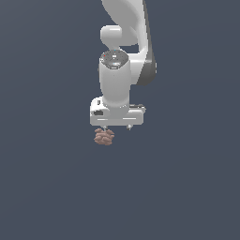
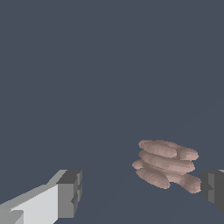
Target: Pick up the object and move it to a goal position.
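The white Panda arm (image 1: 123, 51) hangs down from the upper edge of the exterior view over a plain dark slate surface (image 1: 47, 187), its broad gripper head pointing downward. The gripper (image 1: 116, 126) is spread wide, grasping nothing; in the wrist view its two grey fingertips (image 2: 70, 193) stand far apart. The object (image 1: 104, 137), a small knobbly reddish-brown clump of sausage-like lobes, lies just below the gripper head, toward the exterior view's left, between the fingers and much closer to one of them.
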Robot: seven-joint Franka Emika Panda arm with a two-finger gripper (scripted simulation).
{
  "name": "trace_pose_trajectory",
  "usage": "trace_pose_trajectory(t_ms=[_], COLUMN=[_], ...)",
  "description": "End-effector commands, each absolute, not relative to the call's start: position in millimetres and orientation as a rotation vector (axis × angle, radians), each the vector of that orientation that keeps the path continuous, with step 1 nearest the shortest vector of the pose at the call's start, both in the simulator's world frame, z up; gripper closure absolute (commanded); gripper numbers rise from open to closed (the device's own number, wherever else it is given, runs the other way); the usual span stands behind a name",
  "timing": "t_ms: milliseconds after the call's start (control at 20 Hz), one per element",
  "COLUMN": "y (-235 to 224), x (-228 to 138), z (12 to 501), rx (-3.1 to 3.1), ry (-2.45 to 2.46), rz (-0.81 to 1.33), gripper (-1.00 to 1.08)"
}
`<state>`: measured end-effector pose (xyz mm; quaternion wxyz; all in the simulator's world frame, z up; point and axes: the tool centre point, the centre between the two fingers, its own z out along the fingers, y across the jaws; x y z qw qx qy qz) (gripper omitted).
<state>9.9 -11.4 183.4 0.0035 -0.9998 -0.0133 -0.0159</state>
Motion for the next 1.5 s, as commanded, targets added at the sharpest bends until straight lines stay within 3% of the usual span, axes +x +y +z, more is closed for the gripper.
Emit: trace_pose_trajectory(t_ms=[0,1450], y=[-13,-50], x=[9,-4], z=[182,155], rx=[-3.134,-2.948], ry=[-0.085,-1.104], rz=[-0.049,-0.02], gripper=[-0.92,-0.92])
